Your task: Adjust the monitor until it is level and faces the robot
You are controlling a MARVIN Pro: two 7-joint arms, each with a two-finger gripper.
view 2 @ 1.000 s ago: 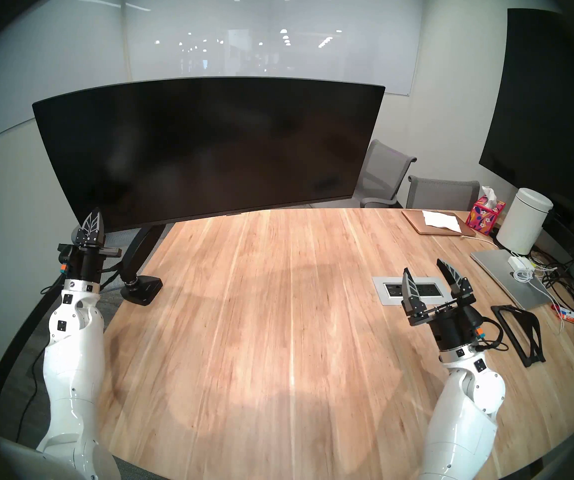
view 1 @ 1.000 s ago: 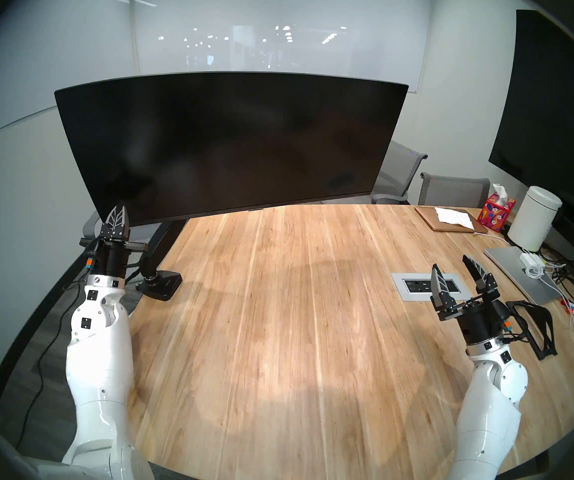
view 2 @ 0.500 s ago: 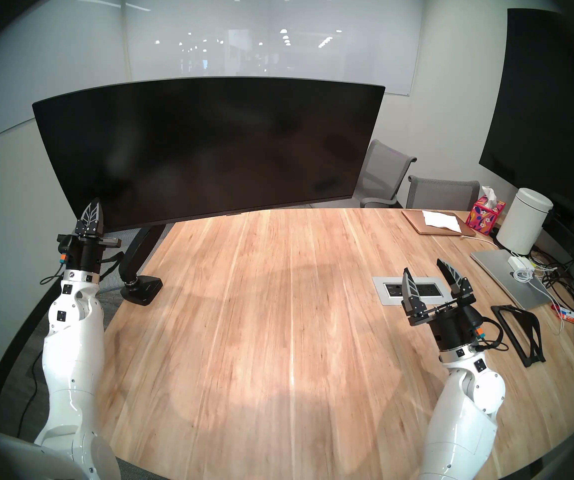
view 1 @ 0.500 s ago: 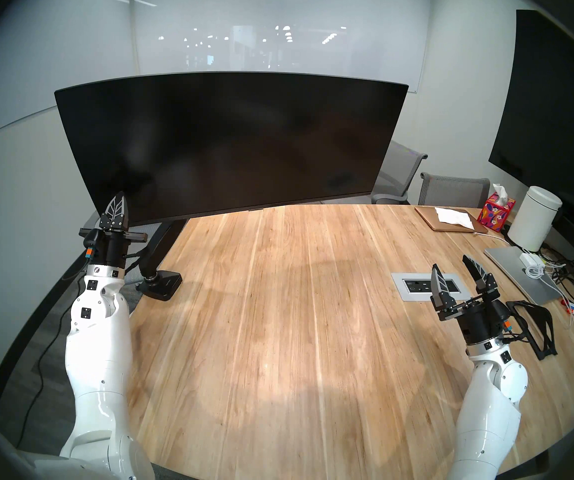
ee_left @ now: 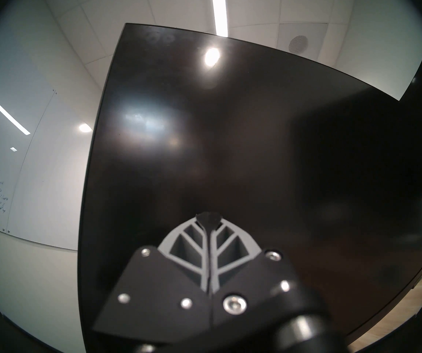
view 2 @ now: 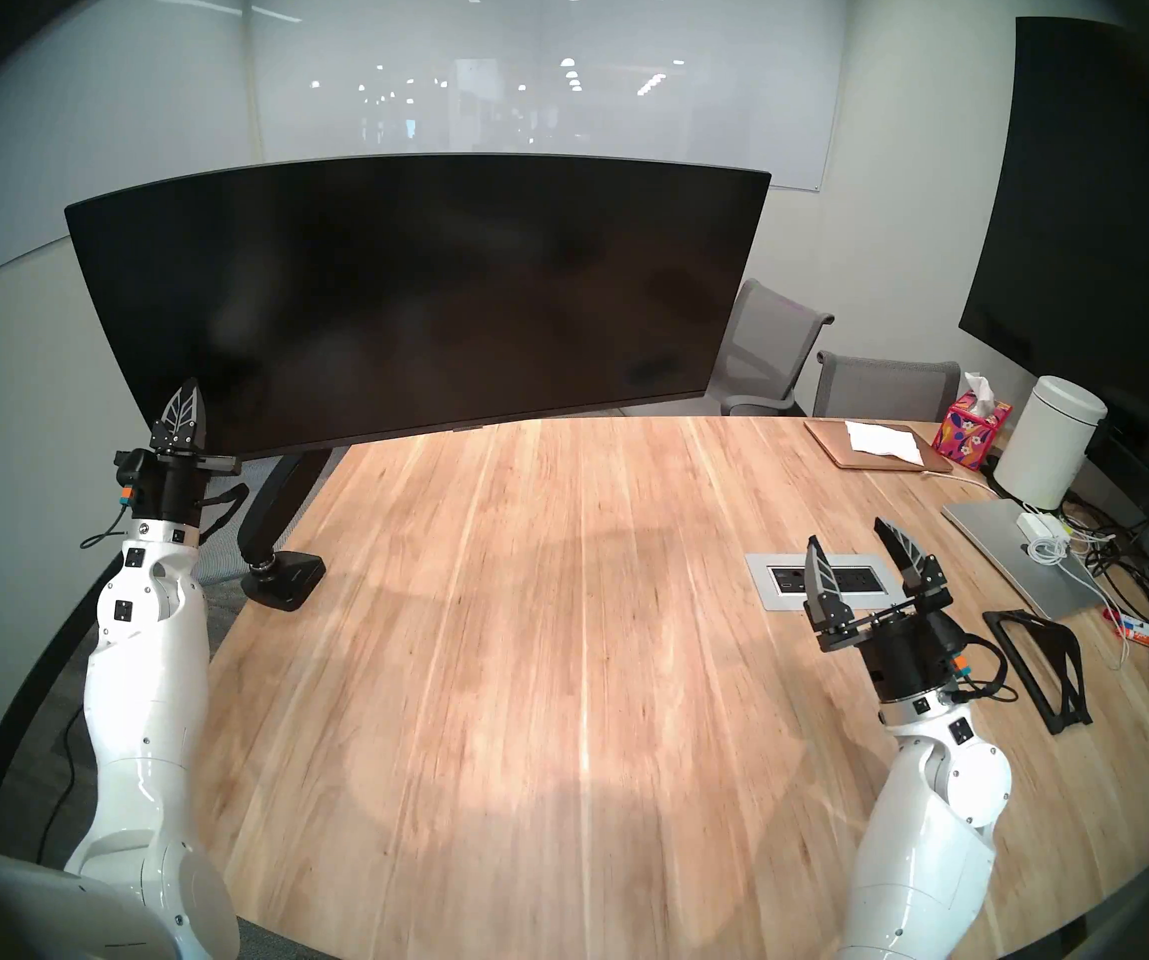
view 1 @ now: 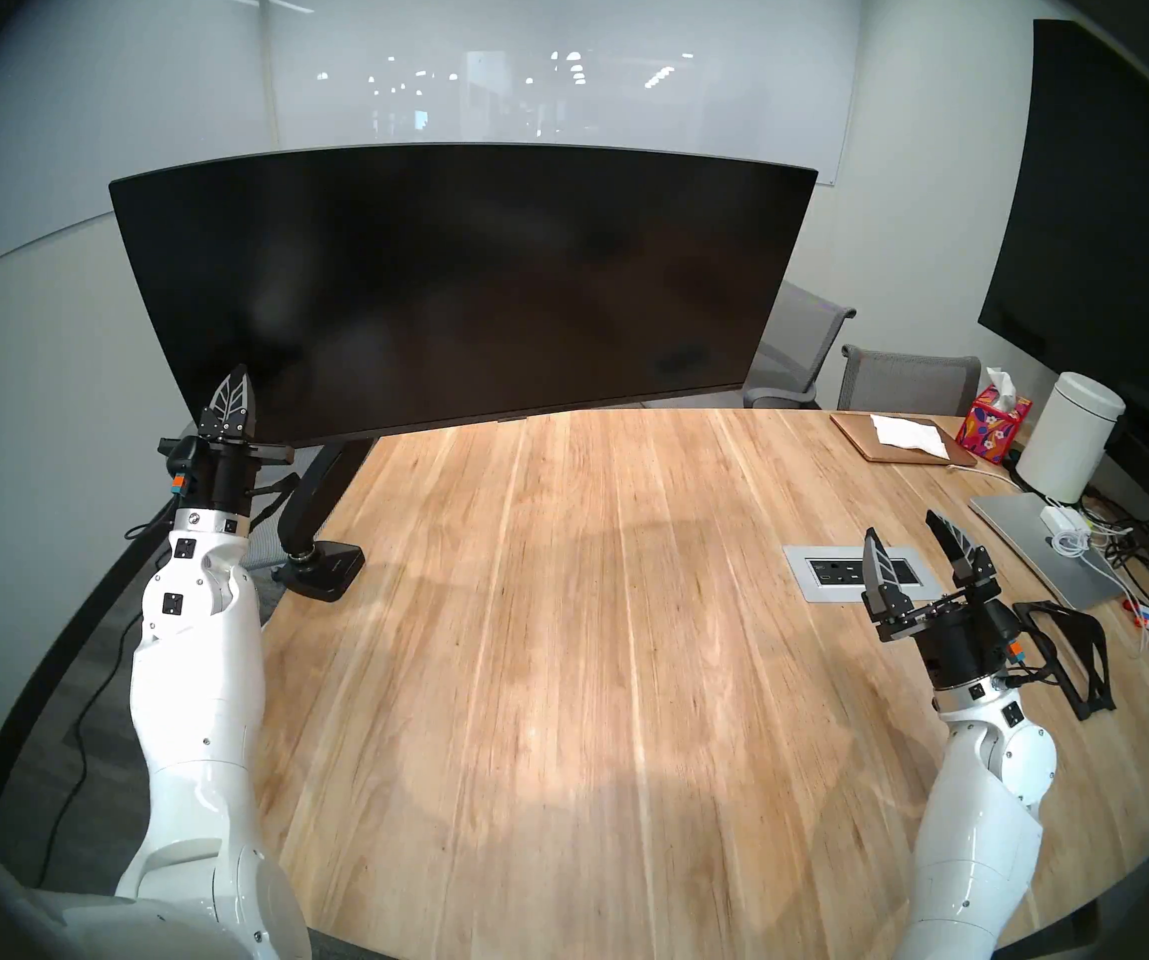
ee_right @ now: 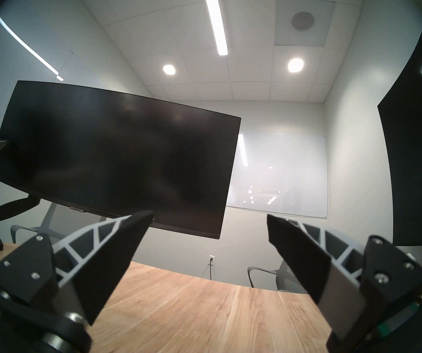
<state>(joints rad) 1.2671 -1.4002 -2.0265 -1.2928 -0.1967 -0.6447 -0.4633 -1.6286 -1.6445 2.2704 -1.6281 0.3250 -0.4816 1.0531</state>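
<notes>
Off level as seen from the head: monitor (view 1: 461,280) on its mount (view 1: 312,501) over the far-left part of the surface (view 1: 558,661), left end lower and nearer, right end higher and farther back, so not yet square to the robot. Left claw (view 1: 234,383) with both fingers pressed together into 1 point, empty, at the screen's bottom-left corner; cannot tell from the wrist view whether touching the glass or just short of it. Right claw (view 1: 901,526) with fingers apart, empty, above the surface near the outlet plate (view 1: 856,572), well apart from the monitor. Likely risks from here: pushing with 1 narrow tip on smooth glass, so probably sliding off the corner and past the bezel instead of turning the panel. Pressing on the face and not on the frame, so possibly marking or stressing the screen. Lifting only 1 end, so perhaps swinging the whole jointed mount about its clamp (view 1: 326,567) and changing the facing while correcting the roll, or overshooting into the opposite slant. No support at the right end, so nothing to stop that swing.
</notes>
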